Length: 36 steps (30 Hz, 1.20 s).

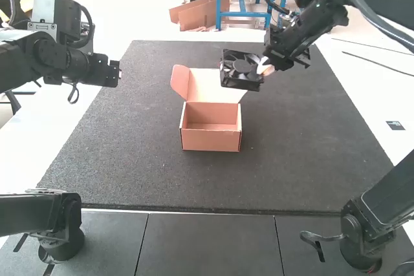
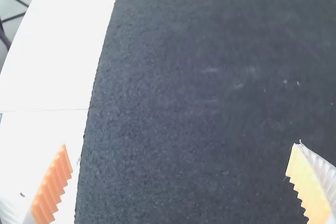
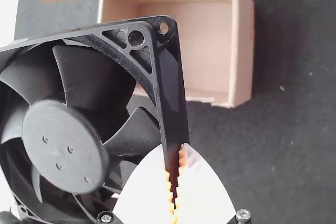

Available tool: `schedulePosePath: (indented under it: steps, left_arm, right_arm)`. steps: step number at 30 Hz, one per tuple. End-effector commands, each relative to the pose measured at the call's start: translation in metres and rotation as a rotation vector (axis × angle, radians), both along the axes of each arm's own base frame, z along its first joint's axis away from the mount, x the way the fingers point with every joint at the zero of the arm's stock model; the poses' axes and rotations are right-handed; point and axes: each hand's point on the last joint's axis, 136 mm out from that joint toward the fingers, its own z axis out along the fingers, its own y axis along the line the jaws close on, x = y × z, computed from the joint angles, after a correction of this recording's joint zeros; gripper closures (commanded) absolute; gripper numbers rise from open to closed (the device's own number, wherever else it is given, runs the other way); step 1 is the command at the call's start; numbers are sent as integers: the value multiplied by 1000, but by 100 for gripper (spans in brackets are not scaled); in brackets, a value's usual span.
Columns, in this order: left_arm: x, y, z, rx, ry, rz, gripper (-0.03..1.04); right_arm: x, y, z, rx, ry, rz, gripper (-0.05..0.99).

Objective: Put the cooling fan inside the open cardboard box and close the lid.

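Two ribbed white fingers [image 3: 144,192] of the right gripper [image 3: 176,182] are clamped on one thin side wall of the cooling fan [image 3: 79,129], their orange pads biting its edge. The fan hangs in the air, tilted, with its blades and round hub facing up. From above, the right gripper [image 1: 268,64] holds the fan [image 1: 240,69] just past the far right corner of the cardboard box [image 1: 210,139].

The box stands open near the middle of the black mat [image 1: 129,147], its hollow bare. Its lid flap [image 1: 181,81] stands raised at the far left corner, just left of the fan; the two look apart.

Well to the left, the left gripper [image 1: 116,73] hovers over the mat's left edge. Its fingers are spread wide, with mat [image 2: 210,77] and white table [image 2: 52,51] below them.

On the white table [image 1: 26,134] at the right lies a small dark tag [image 1: 395,125]; its print is too small to read.
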Motion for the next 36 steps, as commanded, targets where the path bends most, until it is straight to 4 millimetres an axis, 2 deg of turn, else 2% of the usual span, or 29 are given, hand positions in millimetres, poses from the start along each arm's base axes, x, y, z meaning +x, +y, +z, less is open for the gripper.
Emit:
schedulePosePath:
  steps: [1, 8, 15, 22, 29, 36]
  left_arm:
    - [0, 1, 11, 8, -24, -1, 4]
    - [0, 1, 14, 7, -34, -1, 4]
    - [0, 1, 16, 6, -39, 0, 4]
    - [1, 1, 21, 5, -48, 0, 4]
    - [1, 1, 24, 3, -55, 1, 4]
    - [2, 1, 30, 3, -68, 0, 4]
  right_arm:
    - [0, 22, -10, 6, 40, -6, 95]
    - [12, 51, -43, -59, 71, 44, 95]
    - [44, 67, -73, -110, 65, 39, 95]
    - [63, 79, -100, -138, 95, 42, 95]
    - [68, 81, -124, -166, 134, 44, 95]
    - [69, 74, -152, -245, 154, 64, 95]
